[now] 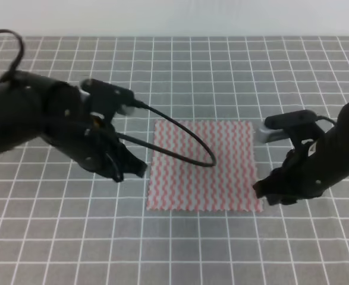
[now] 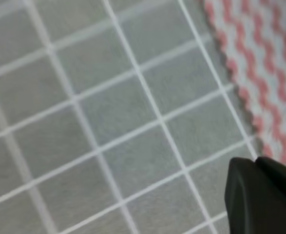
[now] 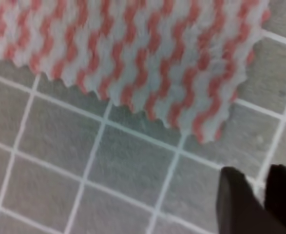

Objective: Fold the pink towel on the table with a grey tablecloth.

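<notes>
Lying flat and unfolded on the table with a grey tablecloth (image 1: 222,249), the pink towel (image 1: 202,166) sat between the right gripper (image 1: 263,191), fingers slightly parted, and the left gripper (image 1: 140,169), whose state I couldn't tell.

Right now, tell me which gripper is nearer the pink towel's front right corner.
Right. The right gripper sits just beside that corner of the pink towel, off the cloth. The left gripper hovers at the opposite, left edge.
</notes>
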Robot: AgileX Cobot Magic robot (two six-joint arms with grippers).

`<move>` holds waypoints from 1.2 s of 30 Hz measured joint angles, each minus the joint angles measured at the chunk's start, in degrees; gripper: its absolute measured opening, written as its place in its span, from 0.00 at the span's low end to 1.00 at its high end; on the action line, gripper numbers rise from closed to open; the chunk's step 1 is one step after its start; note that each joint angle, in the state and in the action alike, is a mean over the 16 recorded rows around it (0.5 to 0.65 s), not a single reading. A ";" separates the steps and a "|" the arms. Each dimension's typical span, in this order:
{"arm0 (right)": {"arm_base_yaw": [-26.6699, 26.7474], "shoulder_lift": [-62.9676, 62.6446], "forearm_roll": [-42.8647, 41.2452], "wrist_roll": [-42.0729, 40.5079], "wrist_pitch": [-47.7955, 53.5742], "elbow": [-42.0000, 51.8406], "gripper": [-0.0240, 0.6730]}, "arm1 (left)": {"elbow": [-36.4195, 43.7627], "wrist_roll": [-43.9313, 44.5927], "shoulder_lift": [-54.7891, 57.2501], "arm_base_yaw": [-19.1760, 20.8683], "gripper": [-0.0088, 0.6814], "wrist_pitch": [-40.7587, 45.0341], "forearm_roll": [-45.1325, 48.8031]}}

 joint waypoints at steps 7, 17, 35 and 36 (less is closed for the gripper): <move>0.55 5.01 2.08 2.58 -3.91 -0.47 0.45 | -4.14 5.18 5.28 -0.87 0.01 4.20 -4.07; 0.53 9.81 5.25 3.72 -7.70 -1.14 0.50 | -4.43 6.98 5.64 -0.93 0.01 3.96 -5.98; 0.55 12.71 7.27 3.52 -5.56 -5.43 0.26 | -4.43 7.07 5.73 -0.92 0.01 3.82 -5.39; 0.55 12.70 7.27 3.51 -5.49 -5.57 0.23 | -4.43 7.21 5.74 -0.92 0.01 3.86 -5.16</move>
